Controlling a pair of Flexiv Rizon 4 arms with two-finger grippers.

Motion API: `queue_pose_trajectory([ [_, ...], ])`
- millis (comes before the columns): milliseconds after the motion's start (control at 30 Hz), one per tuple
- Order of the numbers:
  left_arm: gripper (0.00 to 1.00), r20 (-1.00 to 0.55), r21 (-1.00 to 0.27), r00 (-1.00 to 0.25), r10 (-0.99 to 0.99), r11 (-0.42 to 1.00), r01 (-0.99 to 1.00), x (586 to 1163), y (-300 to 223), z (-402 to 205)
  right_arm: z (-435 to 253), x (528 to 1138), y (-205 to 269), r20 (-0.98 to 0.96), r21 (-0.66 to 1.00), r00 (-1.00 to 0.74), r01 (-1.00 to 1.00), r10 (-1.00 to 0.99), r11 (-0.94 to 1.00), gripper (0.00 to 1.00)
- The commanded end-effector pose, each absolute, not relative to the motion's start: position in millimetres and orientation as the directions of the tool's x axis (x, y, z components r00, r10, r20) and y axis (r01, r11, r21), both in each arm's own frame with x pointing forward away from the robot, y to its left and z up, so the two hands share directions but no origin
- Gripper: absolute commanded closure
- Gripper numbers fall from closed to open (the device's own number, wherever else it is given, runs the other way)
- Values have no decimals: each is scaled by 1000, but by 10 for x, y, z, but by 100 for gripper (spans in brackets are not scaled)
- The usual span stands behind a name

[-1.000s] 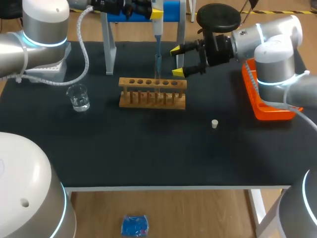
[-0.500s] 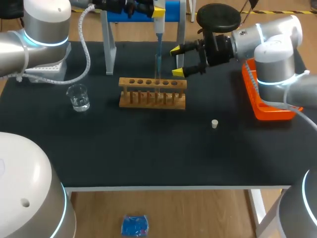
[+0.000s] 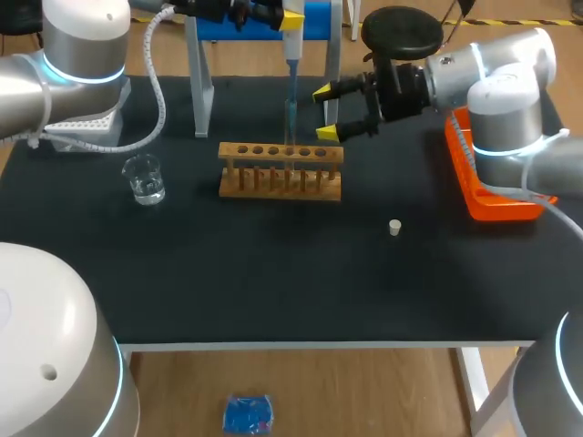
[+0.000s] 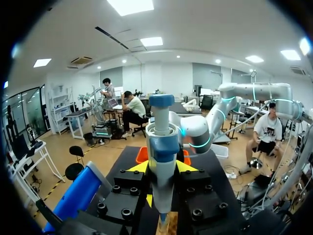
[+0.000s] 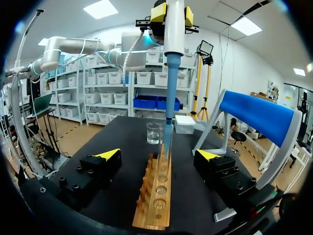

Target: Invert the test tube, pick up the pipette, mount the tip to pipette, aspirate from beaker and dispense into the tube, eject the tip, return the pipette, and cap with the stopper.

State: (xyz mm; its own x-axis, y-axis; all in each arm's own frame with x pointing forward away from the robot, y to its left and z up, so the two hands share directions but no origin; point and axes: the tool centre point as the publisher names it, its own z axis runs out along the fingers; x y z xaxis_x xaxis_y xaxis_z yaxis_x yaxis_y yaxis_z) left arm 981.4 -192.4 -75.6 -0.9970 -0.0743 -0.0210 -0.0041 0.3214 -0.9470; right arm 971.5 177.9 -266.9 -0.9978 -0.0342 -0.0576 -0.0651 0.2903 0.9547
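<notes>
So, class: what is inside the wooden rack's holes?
One test tube stands in the rack, the blue pipette tip at its mouth. Its contents cannot be seen.

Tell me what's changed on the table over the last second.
The left arm lifted the pipette slightly, up and to the right; its jaws stay shut on it, the blue tip still at the test tube's mouth in the rack. The right arm, jaws open beside the rack, the beaker and the stopper did not move.
</notes>
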Motion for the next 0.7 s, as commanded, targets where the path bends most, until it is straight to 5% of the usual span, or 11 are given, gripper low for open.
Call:
queue_pose_trajectory([
  [33,100,-24,-947,-996,-82,321,-4,9780,-1912,-738,-2675,9719,1779,-58,955,-998,-66,-35,290,0],
  [700,100,-44,-947,-996,-82,322,15,9755,-1939,-647,-2675,9719,1779,-58,955,-998,-66,-35,290,0],
])
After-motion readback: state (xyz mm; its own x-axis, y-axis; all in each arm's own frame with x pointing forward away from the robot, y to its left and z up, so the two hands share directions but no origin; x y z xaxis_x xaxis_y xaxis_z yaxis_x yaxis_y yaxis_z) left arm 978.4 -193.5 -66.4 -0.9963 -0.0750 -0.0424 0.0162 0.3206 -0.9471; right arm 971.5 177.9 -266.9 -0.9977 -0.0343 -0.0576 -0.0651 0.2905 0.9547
